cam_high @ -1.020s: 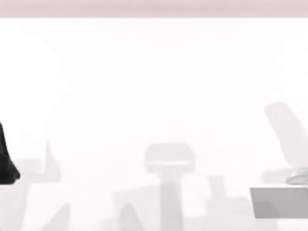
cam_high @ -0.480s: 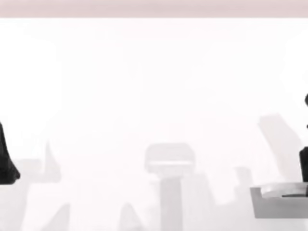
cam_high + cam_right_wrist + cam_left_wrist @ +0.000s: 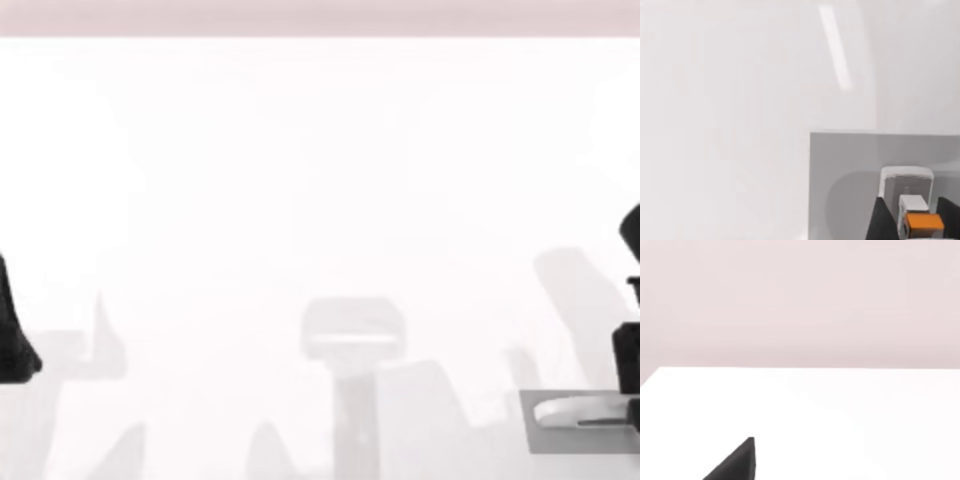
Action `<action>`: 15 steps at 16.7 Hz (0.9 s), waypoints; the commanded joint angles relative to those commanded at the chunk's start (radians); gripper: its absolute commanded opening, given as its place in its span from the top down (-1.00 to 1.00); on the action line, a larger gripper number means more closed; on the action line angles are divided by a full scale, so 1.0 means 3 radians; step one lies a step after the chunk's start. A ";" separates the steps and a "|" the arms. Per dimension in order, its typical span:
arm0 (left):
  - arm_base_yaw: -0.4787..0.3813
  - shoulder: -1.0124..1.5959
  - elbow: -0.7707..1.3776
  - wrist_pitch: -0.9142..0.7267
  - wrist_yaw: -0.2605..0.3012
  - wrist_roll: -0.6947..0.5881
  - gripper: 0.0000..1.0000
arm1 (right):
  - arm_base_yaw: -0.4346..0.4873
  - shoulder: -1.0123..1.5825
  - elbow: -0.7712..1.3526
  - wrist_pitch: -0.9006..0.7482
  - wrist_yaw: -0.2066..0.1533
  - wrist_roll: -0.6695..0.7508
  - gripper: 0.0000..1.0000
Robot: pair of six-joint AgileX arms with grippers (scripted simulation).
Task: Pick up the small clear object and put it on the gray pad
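Down at the near right corner of the worktop point(image 3: 300, 180), the right gripper point(image 3: 912, 220) reached in from the right edge above the gray pad point(image 3: 560, 435), its dark fingers point(image 3: 879, 222) closed on either side of the small clear object point(image 3: 585, 411), which lay lengthwise over the pad's surface; whether it touched the pad could not be told. Farther back, the arm's black links rose along the right edge. Across at the left edge, the left gripper point(image 3: 15, 340) sat parked, its jaws' state impossible to tell
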 joint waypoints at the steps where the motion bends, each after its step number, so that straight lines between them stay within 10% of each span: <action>1: 0.0000 0.0000 0.0000 0.0000 0.0000 0.0000 -1.00 | 0.0000 0.0000 0.0000 0.0000 0.0000 0.0000 0.70; 12: 0.0000 0.0000 0.0000 0.0000 0.0000 0.0000 -1.00 | 0.0000 0.0000 0.0000 0.0000 0.0000 0.0000 -0.96; 15: 0.0000 0.0000 0.0000 0.0000 0.0000 0.0000 -1.00 | 0.0000 0.0000 0.0000 0.0000 0.0000 0.0000 -1.00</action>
